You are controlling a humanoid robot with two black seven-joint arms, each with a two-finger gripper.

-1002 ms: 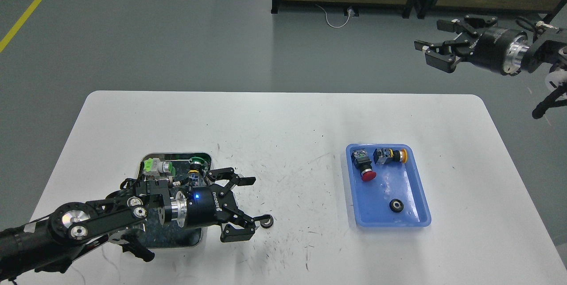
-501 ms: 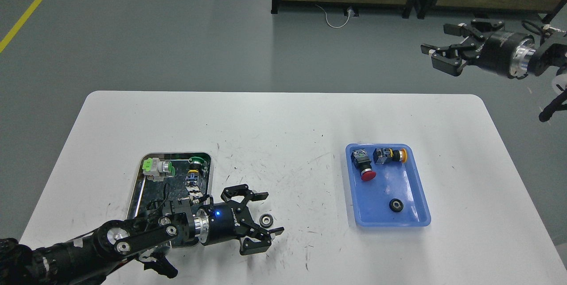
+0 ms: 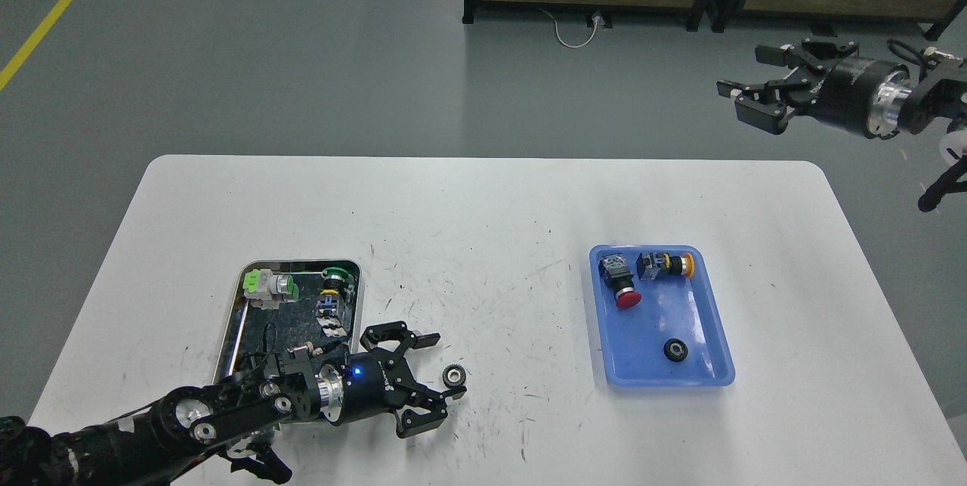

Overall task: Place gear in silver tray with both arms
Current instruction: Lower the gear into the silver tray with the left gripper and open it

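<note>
A small black gear (image 3: pixel 453 375) lies on the white table just right of the silver tray (image 3: pixel 229 318). My left gripper (image 3: pixel 440 369) is open, low over the table, its fingers either side of that gear without closing on it. A second black gear (image 3: pixel 675 350) lies in the blue plastic tray (image 3: pixel 718 365). My right gripper (image 3: pixel 744 87) is open and empty, raised high beyond the table's far right corner. The silver tray holds several switch parts at its far end; my left arm hides its near end.
The blue tray also holds a red push button (image 3: pixel 624 292) and a yellow-capped switch (image 3: pixel 665 264). The white table (image 3: pixel 483 229) has rounded corners and scuff marks in the middle. A cable (image 3: pixel 566 29) lies on the floor beyond.
My left gripper dropped lower and pulled slightly back left, fingers now flanking the gear on the table. My right gripper dipped and drifted slightly right.
</note>
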